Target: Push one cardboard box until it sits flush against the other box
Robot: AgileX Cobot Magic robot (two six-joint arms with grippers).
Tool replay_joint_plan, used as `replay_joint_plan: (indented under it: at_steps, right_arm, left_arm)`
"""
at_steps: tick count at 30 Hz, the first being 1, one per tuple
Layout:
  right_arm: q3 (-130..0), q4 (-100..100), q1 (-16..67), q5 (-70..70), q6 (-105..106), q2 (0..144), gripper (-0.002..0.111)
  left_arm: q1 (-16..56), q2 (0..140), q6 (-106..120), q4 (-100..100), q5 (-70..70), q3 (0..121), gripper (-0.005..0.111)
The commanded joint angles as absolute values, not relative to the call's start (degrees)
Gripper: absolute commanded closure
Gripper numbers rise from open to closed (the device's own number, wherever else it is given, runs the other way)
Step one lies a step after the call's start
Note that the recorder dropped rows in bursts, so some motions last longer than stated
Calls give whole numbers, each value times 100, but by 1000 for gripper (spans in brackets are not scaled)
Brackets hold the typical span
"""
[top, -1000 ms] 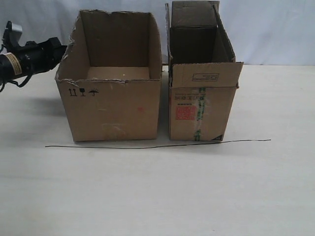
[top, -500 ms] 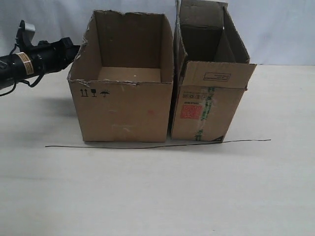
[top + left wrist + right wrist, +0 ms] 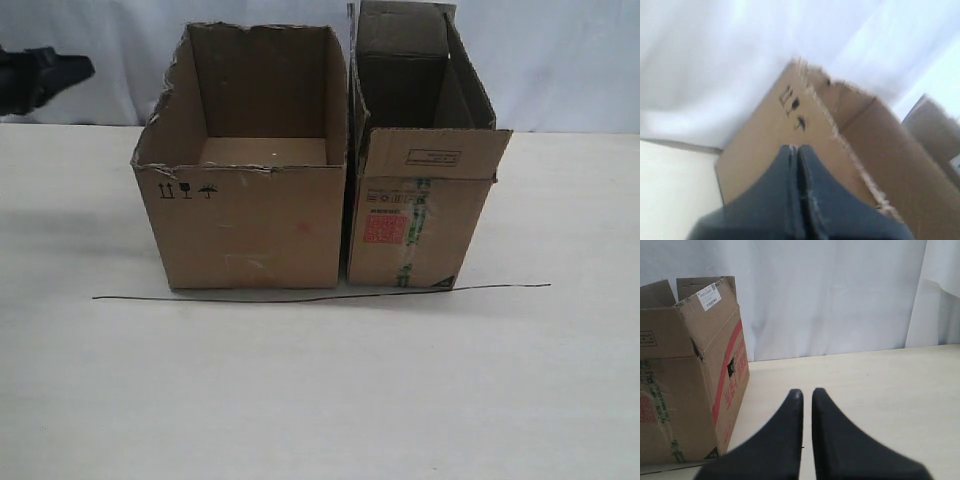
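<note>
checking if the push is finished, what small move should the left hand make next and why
No more nudge: the push looks finished, so the left hand should keep drawing back up and away to the left of the cardboard box. The hand is shut and hangs clear of the box, and a thin dark slit shows between the boxes low down, but they sit together.
</note>
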State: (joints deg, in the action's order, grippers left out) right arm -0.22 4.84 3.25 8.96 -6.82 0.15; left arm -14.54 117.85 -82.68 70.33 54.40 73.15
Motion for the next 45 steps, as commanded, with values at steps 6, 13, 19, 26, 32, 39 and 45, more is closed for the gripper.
replay_joint_plan:
  at_steps: [6, 13, 19, 26, 32, 39, 45]
  right_arm:
    - [0, 473, 346, 917, -677, 0, 103]
    - [0, 473, 346, 917, -677, 0, 103]
    - [0, 473, 346, 917, -677, 0, 103]
    - [0, 473, 346, 917, -677, 0, 103]
    - [0, 473, 346, 917, -677, 0, 103]
    - [0, 473, 346, 917, -677, 0, 103]
    - [0, 473, 346, 917, -677, 0, 103]
  left_arm:
    - [-1728, 9741, -7099, 5881, 5611, 4606, 107]
    - [-1728, 8114, -5869, 4850, 6293, 2542, 107]
    - [-1728, 6472, -5485, 4576, 6226, 1283, 107]
    - [-1728, 4521, -5885, 4998, 5666, 315, 107]
    - [-1501, 3139, -6629, 5673, 4267, 63, 107]
    - [-85, 1626, -6805, 5459, 2333, 13, 107]
    - [496, 748, -7031, 5459, 1022, 13, 107]
